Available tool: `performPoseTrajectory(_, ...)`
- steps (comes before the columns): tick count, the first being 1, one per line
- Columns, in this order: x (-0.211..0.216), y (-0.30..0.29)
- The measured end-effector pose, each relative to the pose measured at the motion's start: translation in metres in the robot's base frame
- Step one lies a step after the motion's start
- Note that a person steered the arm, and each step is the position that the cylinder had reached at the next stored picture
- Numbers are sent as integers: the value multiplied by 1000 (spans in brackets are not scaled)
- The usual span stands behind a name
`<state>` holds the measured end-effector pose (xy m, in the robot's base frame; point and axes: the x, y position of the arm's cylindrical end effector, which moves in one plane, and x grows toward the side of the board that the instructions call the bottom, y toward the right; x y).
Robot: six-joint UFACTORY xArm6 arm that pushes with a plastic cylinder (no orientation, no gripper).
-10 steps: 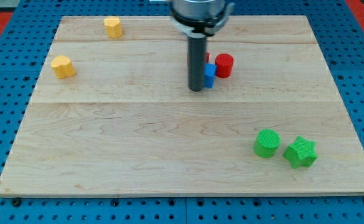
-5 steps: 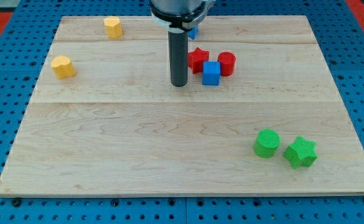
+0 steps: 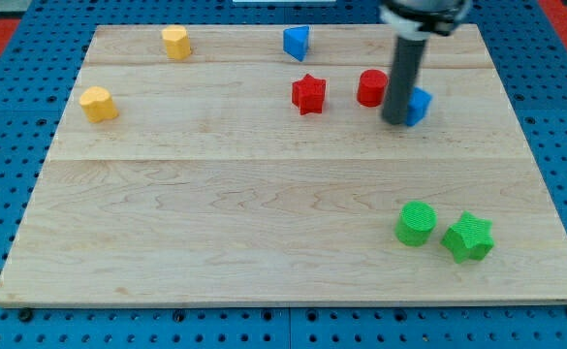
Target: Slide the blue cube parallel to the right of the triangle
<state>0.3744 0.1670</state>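
The blue cube [image 3: 419, 105] sits at the view's upper right, partly hidden behind the dark rod. My tip [image 3: 394, 120] rests on the board against the cube's left side. The blue triangle [image 3: 297, 43] lies near the view's top edge, well to the upper left of the cube. The red cylinder [image 3: 371, 88] stands just left of the rod. The red star [image 3: 309, 94] lies further left.
Two yellow blocks sit at the view's upper left, one [image 3: 175, 43] near the top edge and one [image 3: 98, 103] below it. A green cylinder [image 3: 416, 223] and a green star [image 3: 469, 237] sit at the lower right. The wooden board [image 3: 264, 223] lies on blue pegboard.
My tip has moved from left of the red star to the right, past the red cylinder. The blue cube has moved right, from beside the star to right of the red cylinder.
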Motion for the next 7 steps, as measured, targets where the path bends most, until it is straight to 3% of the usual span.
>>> performPoseTrajectory(1,-8,55)
performPoseTrajectory(3,-110,48)
performPoseTrajectory(4,-86,44)
performPoseTrajectory(5,-131,89)
performPoseTrajectory(7,-102,134)
